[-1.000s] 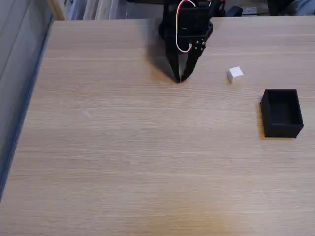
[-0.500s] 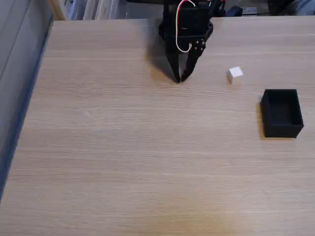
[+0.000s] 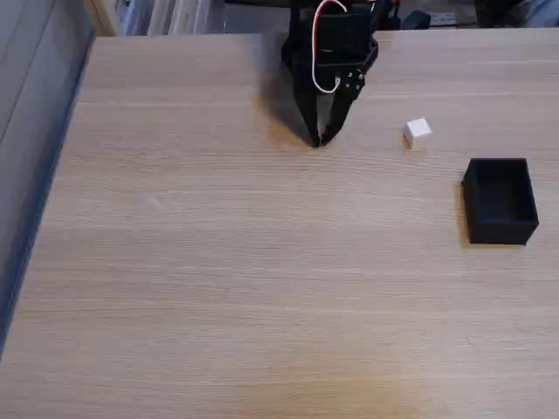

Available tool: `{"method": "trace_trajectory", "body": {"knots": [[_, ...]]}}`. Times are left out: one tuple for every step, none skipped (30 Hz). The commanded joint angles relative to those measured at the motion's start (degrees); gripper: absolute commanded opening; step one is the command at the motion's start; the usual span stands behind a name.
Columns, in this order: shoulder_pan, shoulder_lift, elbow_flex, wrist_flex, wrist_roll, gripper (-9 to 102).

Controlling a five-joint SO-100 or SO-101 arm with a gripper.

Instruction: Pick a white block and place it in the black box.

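Fixed view, looking down on a light wood-grain desk [image 3: 262,262] w/ horizontal grain; it takes up nearly the whole pic. Along the left edge a grey-blue floor strip [image 3: 22,131] runs beside the desk. At the top, past the far edge, there's some clutter (too blurred to tell what), and a pale wooden post [image 3: 103,16] at top left.

Black box [image 3: 500,201] sits at the right side of the desk, open top up, thin matte walls. Interior looks dark and bare, nothing seen inside.

White block [image 3: 417,132] rests on the desk up and to the left of the box, near it but not touching, well outside it.

Black arm comes in from top centre w/ a red-and-white wire looped on its body. Claw [image 3: 320,140] points down toward the desk, tips pressed together to a point, pinching nothing. It's left of the block, clearly apart from it.
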Motion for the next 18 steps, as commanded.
{"method": "trace_trajectory", "body": {"knots": [[-0.3, 0.1, -0.5, 1.0, -0.7, 0], [-0.7, -0.6, -1.7, 1.3, -0.4, 0], [-1.3, -1.7, -3.2, 1.8, 0.0, 0], [-2.0, -2.9, -4.8, 2.3, 0.7, 0], [-2.7, -4.5, -6.9, 2.8, 1.1, 0], [-3.3, -6.2, -9.1, 3.4, 1.9, 0], [-4.0, -8.4, -11.8, 4.0, 2.9, 0], [-4.7, -10.6, -14.6, 4.6, 4.1, 1], [-5.2, -12.9, -17.2, 5.3, 5.3, 2], [-5.4, -15.3, -20.0, 6.0, 6.3, 3], [-5.9, -17.8, -22.5, 6.9, 7.4, 5], [-6.4, -20.2, -24.8, 7.8, 8.4, 7], [-6.8, -22.5, -26.9, 8.7, 9.5, 9], [-7.3, -24.5, -28.8, 9.8, 10.1, 11], [-8.1, -26.4, -30.6, 11.1, 10.7, 13], [-8.8, -27.9, -32.1, 12.0, 11.8, 15], [-9.5, -29.3, -33.5, 12.8, 13.0, 17], [-10.1, -30.4, -34.6, 13.5, 13.9, 19]]}}
